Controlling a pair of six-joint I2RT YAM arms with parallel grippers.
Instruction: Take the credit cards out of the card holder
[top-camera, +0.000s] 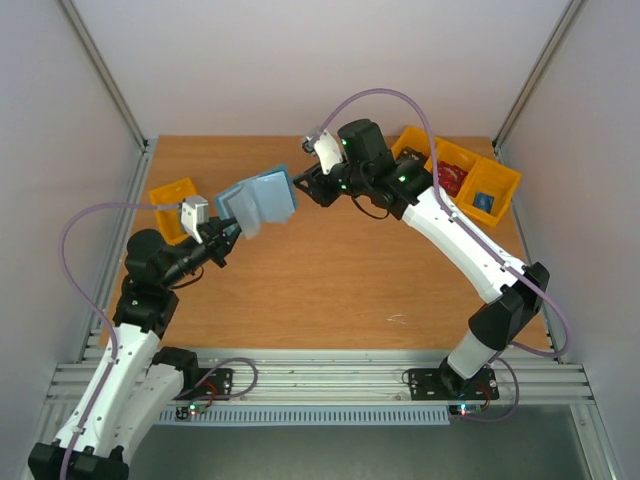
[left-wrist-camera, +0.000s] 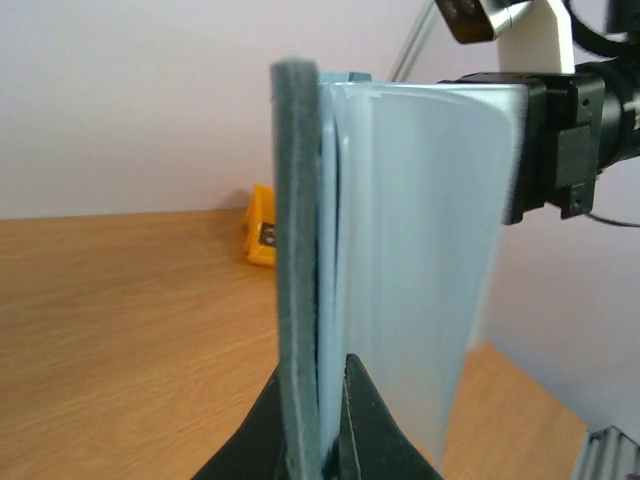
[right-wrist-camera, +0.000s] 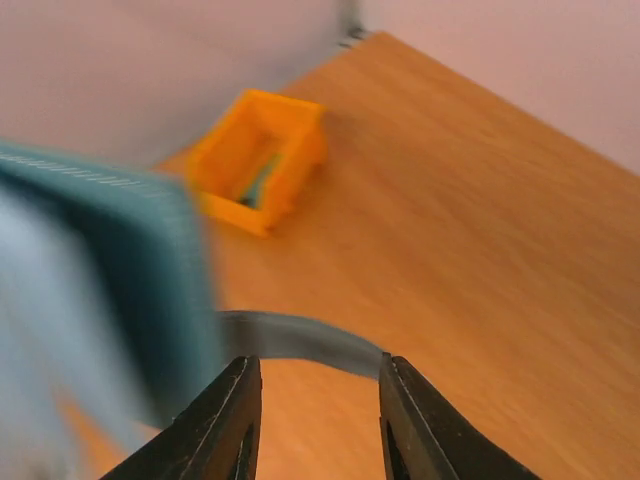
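Note:
The teal-blue card holder (top-camera: 258, 203) is held open in the air above the table's back left. My left gripper (top-camera: 225, 238) is shut on its left edge. In the left wrist view my left gripper (left-wrist-camera: 318, 375) pinches the teal cover (left-wrist-camera: 297, 250), with the pale blue lining (left-wrist-camera: 420, 240) to its right. My right gripper (top-camera: 303, 185) is at the holder's right edge. In the blurred right wrist view my right gripper (right-wrist-camera: 318, 365) is open. A bluish-grey card (right-wrist-camera: 300, 340) sticks out of the holder (right-wrist-camera: 150, 290), bent, its end at my right fingertip. No red card shows.
A yellow bin (top-camera: 172, 205) stands at the left behind the left gripper; it also shows in the right wrist view (right-wrist-camera: 260, 160). Three joined yellow bins (top-camera: 470, 180) at the back right hold a red lumpy object and a blue one. Grey walls surround the table.

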